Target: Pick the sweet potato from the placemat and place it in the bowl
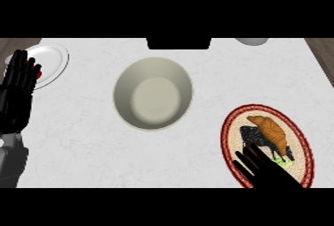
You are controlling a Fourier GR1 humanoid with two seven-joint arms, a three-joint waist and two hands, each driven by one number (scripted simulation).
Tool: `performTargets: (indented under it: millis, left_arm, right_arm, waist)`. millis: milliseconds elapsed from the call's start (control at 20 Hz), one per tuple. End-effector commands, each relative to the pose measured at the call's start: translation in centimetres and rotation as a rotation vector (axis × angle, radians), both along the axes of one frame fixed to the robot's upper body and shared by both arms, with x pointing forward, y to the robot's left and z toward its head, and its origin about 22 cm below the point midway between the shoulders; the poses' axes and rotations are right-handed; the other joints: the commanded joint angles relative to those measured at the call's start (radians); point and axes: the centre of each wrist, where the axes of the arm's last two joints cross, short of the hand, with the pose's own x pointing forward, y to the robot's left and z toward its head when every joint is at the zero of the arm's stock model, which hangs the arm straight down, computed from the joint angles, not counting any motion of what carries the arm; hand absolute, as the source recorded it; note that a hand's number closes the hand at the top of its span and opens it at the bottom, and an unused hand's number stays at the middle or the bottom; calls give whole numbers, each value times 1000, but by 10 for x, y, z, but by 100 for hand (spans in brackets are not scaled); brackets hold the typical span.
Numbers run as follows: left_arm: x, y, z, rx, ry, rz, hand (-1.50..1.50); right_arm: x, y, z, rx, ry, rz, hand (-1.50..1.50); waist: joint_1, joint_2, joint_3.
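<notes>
At the counter's (pixel 85 145) near right corner, the black right hand (pixel 264 170) is seen low over the oval woven placemat with a red rim and a cow picture (pixel 229 132), its fingers (pixel 246 155) straight and spread, holding nothing. The orange, tapered sweet potato (pixel 269 129) lies on the placemat just beyond the fingertips, untouched. A push from straight fingers could roll it off the mat. Toward the counter's middle, the wide beige oval bowl (pixel 153 93) is seen holding nothing. At the far left edge, the black left hand (pixel 16 95) rests open beside a white plate (pixel 55 57).
</notes>
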Motion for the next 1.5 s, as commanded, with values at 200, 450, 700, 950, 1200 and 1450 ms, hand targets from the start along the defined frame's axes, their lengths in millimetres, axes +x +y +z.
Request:
performTargets:
  millis: [200, 450, 700, 950, 1200, 1450]
  left_arm:
    - [-3, 4, -4, 2, -6, 4, 0]
    - [12, 9, 2, 6, 12, 21, 0]
    - [-6, 13, 17, 7, 14, 9, 0]
    - [9, 5, 8, 2, 10, -10, 0]
    - [-5, 21, -3, -17, 2, -2, 0]
    - [-9, -12, -2, -6, 7, -12, 0]
  right_arm:
    - [19, -8, -24, -12, -14, -34, -150]
    - [21, -15, -30, -55, -20, -56, -150]
    - [41, -21, -38, -76, -45, -83, -150]
    - [54, -14, -36, 44, -53, 50, 150]
    - [52, -16, -40, 43, -65, 81, 150]
    - [70, -58, -19, 150, -107, 2, 150]
  waist:
    - [1, 0, 0]
    - [-3, 0, 0]
    - [2, 0, 0]
    - [1, 1, 0]
    - [1, 0, 0]
    - [5, 0, 1]
